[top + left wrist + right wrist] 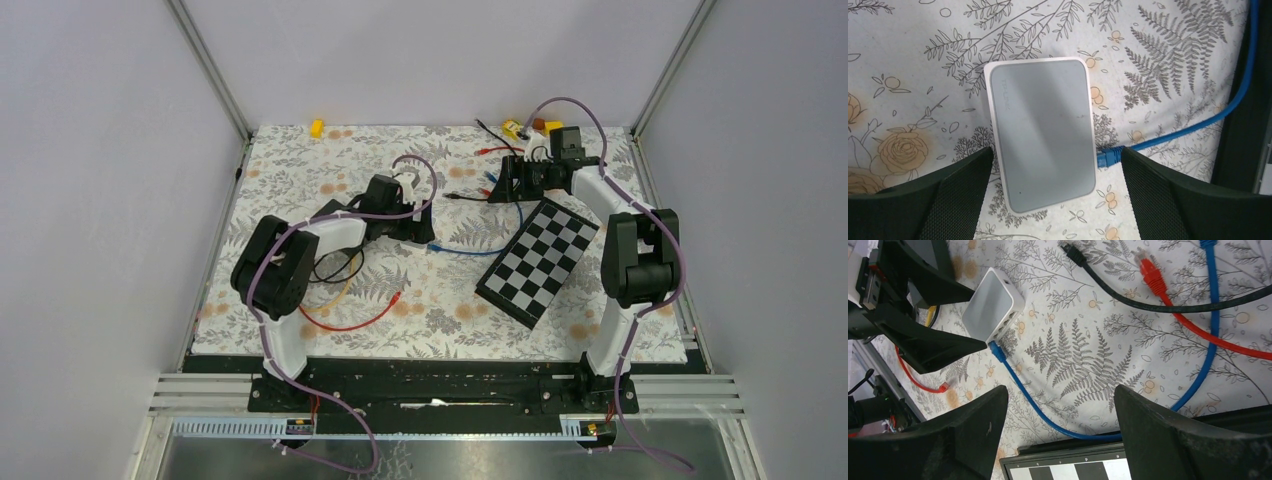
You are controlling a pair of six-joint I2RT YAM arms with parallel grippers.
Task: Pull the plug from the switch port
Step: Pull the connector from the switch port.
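Nearest to the lens, the left fingers (955,200) stand wide open, one on each side of the switch (1040,130), and they grip nothing. The right fingers (1173,435) are open too and empty, well apart from the switch, so the left arm is clearly the nearer one. Under everything is the flowered tabletop (923,60), with a chessboard (540,262) lying near the right arm. The switch lies flat, its long axis running away from the left wrist camera. A blue cable (1198,125) comes in from the right of that view and ends in the blue plug (1109,156), which lies just beside the right-hand finger and meets the port side of the switch. The plug's long axis is crosswise to the switch, so I judge that the pull must go sideways, along the cable and away from the ports. Whether the plug is seated in a port or free, I cannot tell. I see no container.
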